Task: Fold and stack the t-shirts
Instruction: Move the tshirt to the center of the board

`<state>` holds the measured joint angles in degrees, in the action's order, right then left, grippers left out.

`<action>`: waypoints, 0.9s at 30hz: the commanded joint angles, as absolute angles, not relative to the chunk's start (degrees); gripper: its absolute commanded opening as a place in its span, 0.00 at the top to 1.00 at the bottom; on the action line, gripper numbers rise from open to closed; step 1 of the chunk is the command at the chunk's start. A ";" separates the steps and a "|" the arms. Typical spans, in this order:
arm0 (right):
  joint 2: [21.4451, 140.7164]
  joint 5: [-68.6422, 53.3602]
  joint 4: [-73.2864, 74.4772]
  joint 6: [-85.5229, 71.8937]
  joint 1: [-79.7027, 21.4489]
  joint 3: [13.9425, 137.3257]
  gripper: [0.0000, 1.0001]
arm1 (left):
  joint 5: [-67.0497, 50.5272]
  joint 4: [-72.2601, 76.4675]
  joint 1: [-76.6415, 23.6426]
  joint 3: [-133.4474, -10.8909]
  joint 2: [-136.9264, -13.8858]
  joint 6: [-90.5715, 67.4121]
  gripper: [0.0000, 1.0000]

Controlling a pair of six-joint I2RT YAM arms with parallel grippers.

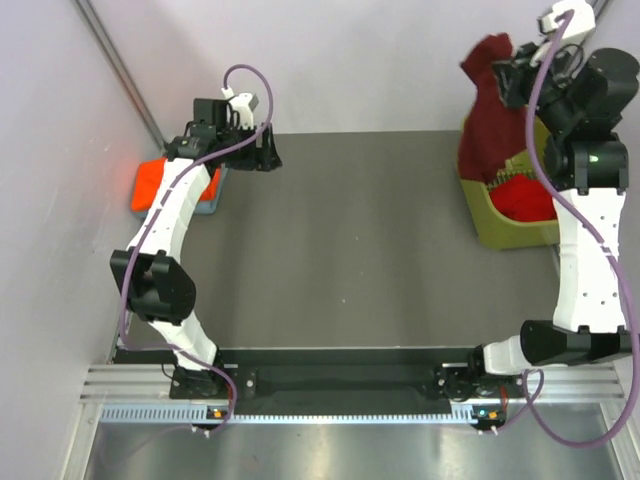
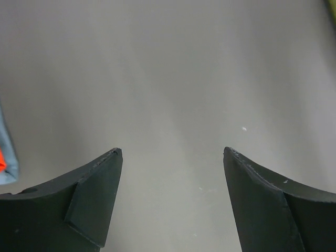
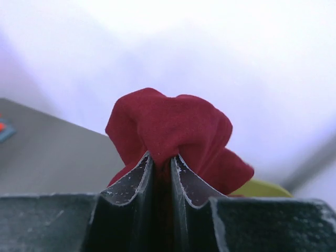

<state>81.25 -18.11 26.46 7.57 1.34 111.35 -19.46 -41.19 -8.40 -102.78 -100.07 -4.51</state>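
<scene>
My right gripper (image 1: 508, 72) is shut on the dark maroon t-shirt (image 1: 490, 110) and holds it high above the olive-green bin (image 1: 500, 228); the cloth hangs down into the bin. In the right wrist view the maroon cloth (image 3: 168, 126) bunches over my closed fingertips (image 3: 161, 160). A bright red t-shirt (image 1: 525, 198) lies in the bin. A folded orange t-shirt (image 1: 152, 182) lies on a grey-blue one (image 1: 212, 196) at the table's left edge, partly hidden by my left arm. My left gripper (image 1: 272, 150) is open and empty over bare table (image 2: 172, 152).
The grey table (image 1: 350, 240) spreads between the arms. The bin stands at the right edge. A slanted metal rail (image 1: 120, 70) runs along the back left wall. A strip of grey-blue cloth (image 2: 6, 157) shows at the left wrist view's edge.
</scene>
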 commanded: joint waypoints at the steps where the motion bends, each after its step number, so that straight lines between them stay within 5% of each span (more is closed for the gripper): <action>1: 83.58 -20.13 28.55 11.06 -5.43 117.67 1.00 | -23.73 -36.48 -8.53 -98.80 -92.82 -7.73 0.18; 9: 88.07 -15.65 30.59 12.57 -22.40 132.55 1.00 | -19.16 -33.23 -8.35 -87.20 -82.89 -9.93 0.18; 20: 82.79 -14.51 24.53 12.03 -23.38 91.45 0.97 | -17.49 -30.15 -8.44 -79.29 -83.39 -9.68 0.22; 21: 83.66 -14.07 24.43 14.48 -23.47 90.01 0.69 | -17.14 -30.58 -8.44 -79.10 -84.28 -9.06 0.22; 23: 86.73 -12.58 26.89 14.42 -23.29 87.47 0.34 | -16.35 -32.25 -8.44 -80.15 -86.99 -8.44 0.22; 25: 88.23 -13.71 28.81 15.98 -22.94 85.88 0.16 | -18.79 -33.22 -8.44 -80.51 -87.97 -7.38 0.22; 27: 89.56 -11.79 28.66 16.87 -22.94 84.21 0.12 | -20.38 -33.31 -8.44 -79.81 -88.77 -7.21 0.23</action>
<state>89.91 -13.76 29.91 14.06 -23.11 84.64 -18.00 -34.00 -8.40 -79.66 -88.31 -8.82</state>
